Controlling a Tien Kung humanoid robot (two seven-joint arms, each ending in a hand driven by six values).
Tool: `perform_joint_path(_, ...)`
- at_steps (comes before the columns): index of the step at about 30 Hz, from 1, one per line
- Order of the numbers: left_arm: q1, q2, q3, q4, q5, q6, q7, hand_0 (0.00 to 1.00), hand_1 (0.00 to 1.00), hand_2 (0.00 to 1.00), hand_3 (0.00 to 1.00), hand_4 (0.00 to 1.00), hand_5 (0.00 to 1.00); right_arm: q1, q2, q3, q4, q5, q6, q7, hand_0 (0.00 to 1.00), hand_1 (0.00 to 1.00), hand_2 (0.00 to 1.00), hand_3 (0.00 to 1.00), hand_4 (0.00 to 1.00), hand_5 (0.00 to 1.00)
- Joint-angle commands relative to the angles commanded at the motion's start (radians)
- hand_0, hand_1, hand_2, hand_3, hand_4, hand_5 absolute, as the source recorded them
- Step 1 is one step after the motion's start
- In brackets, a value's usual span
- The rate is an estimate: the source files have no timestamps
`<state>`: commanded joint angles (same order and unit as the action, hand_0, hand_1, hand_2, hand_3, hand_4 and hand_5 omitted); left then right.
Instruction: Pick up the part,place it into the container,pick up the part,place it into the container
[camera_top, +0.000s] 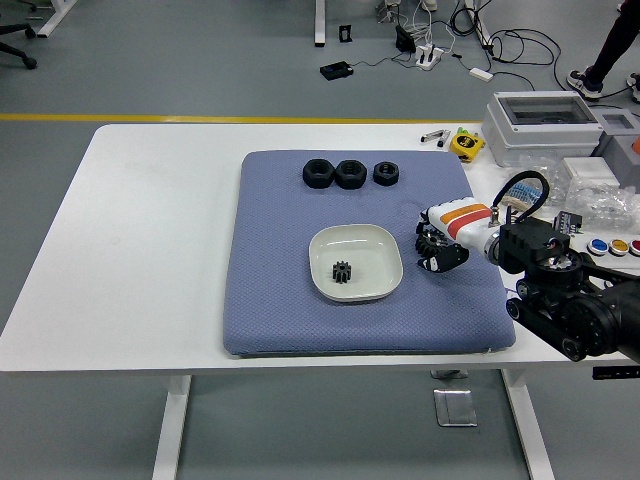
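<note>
A white dish (356, 262) sits mid-mat with one small black gear (343, 271) inside it. My right hand (438, 243) comes in from the right and is curled around a second black gear (431, 239), just right of the dish's rim, on the blue mat (280, 290). Three black ring-shaped parts (349, 173) lie in a row at the mat's far edge. The left arm is out of view.
A grey box (540, 125), a yellow tape measure (465, 143), plastic bags (600, 195) and coloured buttons (618, 246) crowd the table's right side. The white table (150, 230) stretches left of the mat.
</note>
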<state>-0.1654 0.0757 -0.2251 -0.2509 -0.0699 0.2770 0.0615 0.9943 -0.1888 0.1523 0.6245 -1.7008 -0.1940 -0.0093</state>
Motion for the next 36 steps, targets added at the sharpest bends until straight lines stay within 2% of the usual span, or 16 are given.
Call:
perform_joint_path(13,0.001,0.001,0.0,0.001,-0.001,0.001,-0.001,0.596,0.589,0.665,0.593,0.581,0.577,-0.014,-0.005,-0.018,0.004,0.0,0.019,-0.001,0.733,0.752,0.764,0.692,0.812,0.361)
perform_joint_path(14,0.002,0.001,0.001,0.001,-0.003,0.001,-0.001,0.597,0.587,0.663,0.593,0.581,0.578,-0.016,-0.006,-0.022,0.002,0.001,0.016,0.001,0.674,0.708,0.735,0.648,0.799,0.365)
perform_joint_path(19,0.002,0.0,-0.001,0.0,0.004,0.001,0.002,0.597,0.587,0.663,0.593,0.581,0.578,-0.026,-0.006,-0.032,-0.005,0.003,-0.008,0.005,0.674,0.708,0.735,0.648,0.799,0.365)
perform_joint_path(20,0.002,0.0,-0.001,0.0,0.004,0.001,0.002,0.6,0.589,0.663,0.593,0.581,0.578,-0.028,-0.006,-0.034,-0.007,0.001,-0.02,0.004,0.519,0.631,0.674,0.587,0.766,0.373)
perform_joint_path(25,0.003,0.001,-0.003,-0.001,0.007,0.001,0.003,0.6,0.589,0.663,0.593,0.581,0.578,-0.033,-0.008,-0.042,-0.013,-0.009,-0.075,-0.001,0.519,0.631,0.674,0.587,0.766,0.373)
perform_joint_path(26,0.003,0.001,-0.003,0.0,0.007,0.001,0.003,0.597,0.591,0.664,0.593,0.581,0.578,-0.034,-0.009,-0.043,-0.013,-0.009,-0.084,-0.003,0.297,0.457,0.541,0.535,0.649,0.372)
perform_joint_path(31,0.005,0.001,-0.005,-0.001,0.01,0.001,0.004,0.597,0.591,0.664,0.593,0.581,0.578,-0.036,-0.009,-0.045,-0.012,-0.008,-0.104,-0.012,0.297,0.457,0.541,0.535,0.649,0.372)
perform_joint_path(32,0.005,0.001,-0.005,-0.001,0.011,0.002,0.004,0.596,0.593,0.664,0.593,0.581,0.577,-0.036,-0.008,-0.045,-0.012,-0.007,-0.104,-0.012,0.153,0.364,0.473,0.512,0.591,0.399)
perform_joint_path(36,0.006,0.001,-0.007,-0.001,0.015,0.002,0.005,0.596,0.593,0.664,0.593,0.581,0.577,-0.04,-0.008,-0.047,-0.012,-0.005,-0.103,-0.015,0.153,0.364,0.473,0.512,0.591,0.399)
